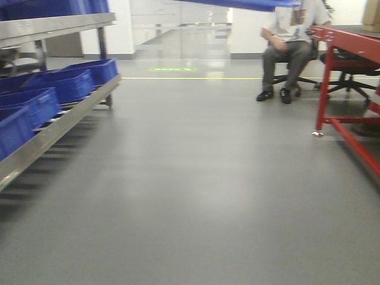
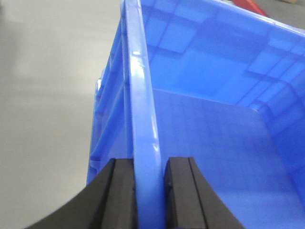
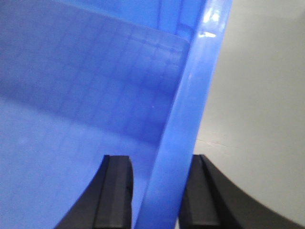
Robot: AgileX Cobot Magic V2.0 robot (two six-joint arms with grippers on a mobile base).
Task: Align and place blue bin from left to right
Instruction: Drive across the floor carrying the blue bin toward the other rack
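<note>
The left gripper (image 2: 150,193) is clamped on the rim of the blue bin (image 2: 209,143), one black finger (image 2: 121,193) outside the wall and the other inside, both pressed against the plastic. The right gripper (image 3: 159,191) pinches the opposite rim of the blue bin (image 3: 71,109) in the same way, with its inner finger (image 3: 116,191) over the gridded bottom and its outer one beyond the wall. Between the two arms the bin hangs in the air, above the grey floor (image 2: 43,95) seen past its ribbed outer wall. In the front view only a tilted blue strip of the bin (image 1: 237,3) shows at the top edge. To the left stands a metal rack (image 1: 59,122) carrying smaller, darker blue bins (image 1: 71,83) in a row. To the right stands a red table (image 1: 341,41), and behind it a person (image 1: 291,41) sits on an office chair.
</note>
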